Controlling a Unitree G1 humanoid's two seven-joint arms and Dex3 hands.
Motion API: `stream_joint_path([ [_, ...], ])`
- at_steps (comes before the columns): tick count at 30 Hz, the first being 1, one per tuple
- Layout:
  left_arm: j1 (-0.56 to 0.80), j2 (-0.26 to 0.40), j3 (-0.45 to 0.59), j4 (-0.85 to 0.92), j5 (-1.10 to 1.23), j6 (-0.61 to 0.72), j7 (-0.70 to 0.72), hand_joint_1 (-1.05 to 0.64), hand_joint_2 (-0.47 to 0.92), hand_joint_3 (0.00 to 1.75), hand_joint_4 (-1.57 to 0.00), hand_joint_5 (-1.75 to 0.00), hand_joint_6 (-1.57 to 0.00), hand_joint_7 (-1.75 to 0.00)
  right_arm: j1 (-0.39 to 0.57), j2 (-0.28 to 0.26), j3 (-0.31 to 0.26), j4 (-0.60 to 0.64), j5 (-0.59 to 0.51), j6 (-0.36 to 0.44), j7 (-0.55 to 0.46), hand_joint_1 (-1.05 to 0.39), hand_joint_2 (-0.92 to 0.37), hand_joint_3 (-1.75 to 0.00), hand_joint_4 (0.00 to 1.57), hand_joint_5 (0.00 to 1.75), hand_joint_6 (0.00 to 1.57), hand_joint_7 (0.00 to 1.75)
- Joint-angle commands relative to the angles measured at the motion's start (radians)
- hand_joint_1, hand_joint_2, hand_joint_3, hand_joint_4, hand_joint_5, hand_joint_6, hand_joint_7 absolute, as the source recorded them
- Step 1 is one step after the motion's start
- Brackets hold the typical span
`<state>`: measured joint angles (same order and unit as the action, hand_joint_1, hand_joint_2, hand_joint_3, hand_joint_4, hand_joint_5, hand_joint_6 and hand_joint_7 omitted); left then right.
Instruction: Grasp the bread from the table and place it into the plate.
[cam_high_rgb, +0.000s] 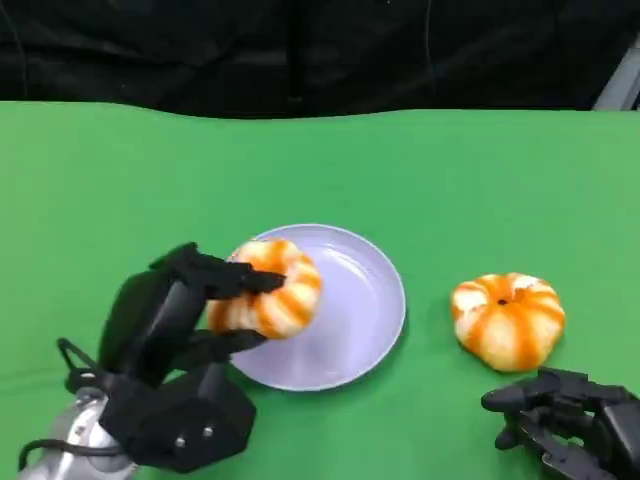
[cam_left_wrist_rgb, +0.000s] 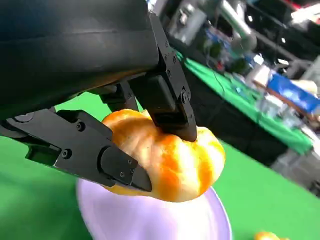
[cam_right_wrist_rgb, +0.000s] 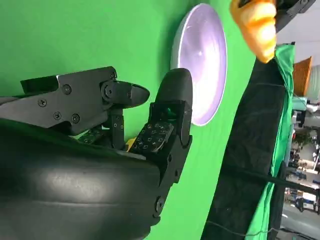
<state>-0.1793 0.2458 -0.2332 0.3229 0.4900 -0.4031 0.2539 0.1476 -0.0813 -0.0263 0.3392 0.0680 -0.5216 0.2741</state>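
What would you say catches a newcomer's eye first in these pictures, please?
First, the orange-striped bread that the left hand holds over the near-left edge of the lilac plate, bright against the green table. Next comes a second bread lying on the cloth to the right of the plate, with the right hand resting just in front of it, holding nothing.

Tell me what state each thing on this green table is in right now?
Orange-and-white striped round bread: gripped in the left hand's fingers, over the plate's edge.
Pale lilac round plate: flat on the table, nothing resting in its centre.
Second striped bread: resting on the green cloth, untouched.
Left hand: holding bread.
Right hand: holding nothing, near the second bread.
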Motion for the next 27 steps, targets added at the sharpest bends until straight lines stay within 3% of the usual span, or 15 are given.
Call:
stream_joint_path([
  [1,-0.034,-0.003,-0.015,0.026,0.019,-0.007,-0.013,0.03,0.90,0.00,-0.74,-1.03,-1.26,-0.08,0.003,-0.008,-0.004,-0.010,0.003,0.006,-0.007,0.00,-0.92,-0.36,0.77,1.23,0.96,0.62],
  [27,-0.200,-0.049,-0.073,0.350,0.085,-0.118,0.077,-0.01,0.92,0.04,-0.75,-0.97,-1.26,-0.03,0.000,-0.007,0.000,-0.009,-0.003,0.000,-0.013,-0.01,-0.92,-0.36,0.77,1.22,0.96,0.61],
])
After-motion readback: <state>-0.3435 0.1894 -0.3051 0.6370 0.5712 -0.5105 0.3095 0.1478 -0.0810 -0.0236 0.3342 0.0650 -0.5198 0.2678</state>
